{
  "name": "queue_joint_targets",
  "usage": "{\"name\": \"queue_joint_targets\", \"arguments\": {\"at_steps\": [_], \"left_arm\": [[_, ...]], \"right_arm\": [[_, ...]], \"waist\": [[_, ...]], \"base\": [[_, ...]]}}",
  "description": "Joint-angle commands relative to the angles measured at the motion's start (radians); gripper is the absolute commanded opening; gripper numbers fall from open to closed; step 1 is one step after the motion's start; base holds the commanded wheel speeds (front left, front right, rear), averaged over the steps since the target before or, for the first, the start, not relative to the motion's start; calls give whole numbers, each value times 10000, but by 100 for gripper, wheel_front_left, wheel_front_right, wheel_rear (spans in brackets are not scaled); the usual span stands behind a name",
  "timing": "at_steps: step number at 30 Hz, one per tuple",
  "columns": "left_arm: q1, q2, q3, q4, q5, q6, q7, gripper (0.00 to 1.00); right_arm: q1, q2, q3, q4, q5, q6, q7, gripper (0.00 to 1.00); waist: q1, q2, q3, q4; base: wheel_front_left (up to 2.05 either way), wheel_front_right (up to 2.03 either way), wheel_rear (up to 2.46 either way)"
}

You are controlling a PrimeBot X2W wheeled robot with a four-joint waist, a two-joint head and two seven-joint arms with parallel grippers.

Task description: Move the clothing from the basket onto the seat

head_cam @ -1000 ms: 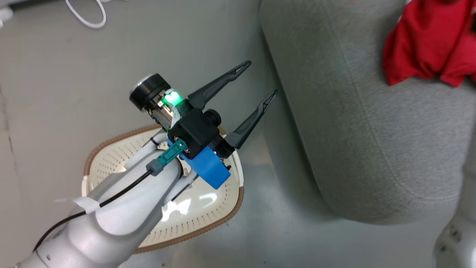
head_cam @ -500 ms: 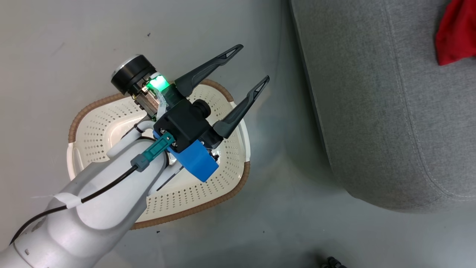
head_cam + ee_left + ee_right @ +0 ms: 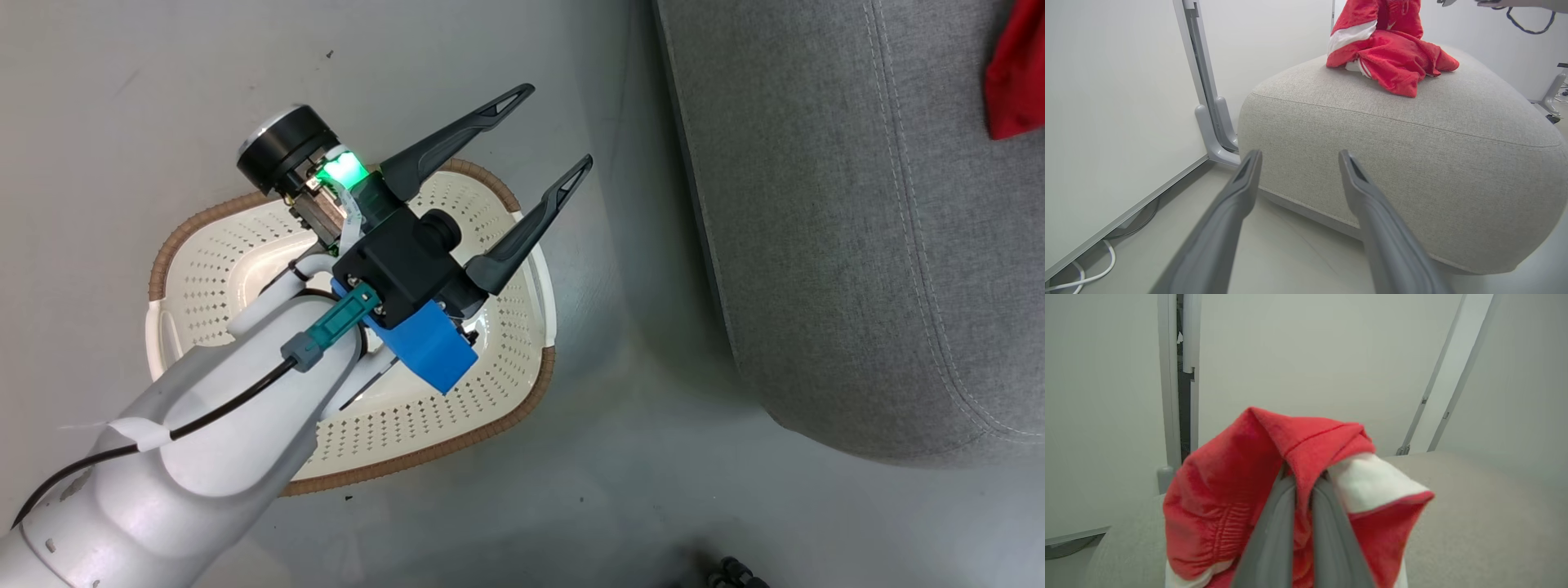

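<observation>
The left hand (image 3: 553,124), spread apart, hangs above the basket (image 3: 506,392) just beside the seat (image 3: 816,204). The right hand (image 3: 1304,482) is clamped on the red clothing (image 3: 1216,490), which rests atop the seat.

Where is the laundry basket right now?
In the head view the basket sits on the floor at centre-left, beneath the open left tool. The grey seat lies to its right across a strip of floor.

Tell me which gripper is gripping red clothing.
The right gripper, shut on the red-and-white garment; the left gripper is open and empty.
</observation>
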Motion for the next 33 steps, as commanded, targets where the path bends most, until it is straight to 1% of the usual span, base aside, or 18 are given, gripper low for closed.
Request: {"name": "queue_joint_targets", "arguments": {"at_steps": [1,4,6,9,10,11,12,15,23,28,33], "left_arm": [[-162,12,-13,-11,-24,36,0,100],[-156,-39,-28,52,-53,56,-25,100],[-138,-77,-26,91,-67,56,-54,100],[-65,-90,-26,169,-81,73,-98,100],[-30,-95,-23,189,-82,95,-111,100],[11,-99,-6,209,-94,121,-110,100],[61,-103,14,235,-108,154,-126,100],[180,-153,34,298,-149,175,-130,100],[837,-593,284,509,-337,314,-190,100],[1567,-754,1040,389,-459,522,-194,100],[2382,-764,2048,357,-475,710,-196,100]], "right_arm": [[273,148,-47,102,93,2,-4,0],[760,494,-160,242,203,2,-4,0],[1156,696,-35,420,144,2,-4,0],[1578,883,-40,566,302,2,-5,0],[1724,935,-11,604,306,2,-4,4],[1852,976,8,595,315,2,-4,40],[1999,1019,56,574,307,2,-5,100],[2273,1083,207,417,204,2,-5,100],[4248,1390,546,-895,-225,2,-5,100],[5084,1702,1069,-1721,-181,2,-5,100],[5647,1895,1980,-2472,-246,2,-4,100]], "waist": [[-1,0,-14,15],[-1,0,-87,39],[-1,0,-154,65],[-1,0,-308,71],[-1,0,-381,71],[-1,0,-464,66],[-1,0,-560,59],[-1,0,-811,69],[-1,0,-2145,277],[-1,0,-2996,372],[-1,0,-3746,650]], "base": [[0,0,0],[0,0,0],[0,0,0],[0,0,0],[0,0,0],[0,0,0],[0,0,0],[0,0,0],[0,0,0],[0,0,0],[0,0,0]]}}
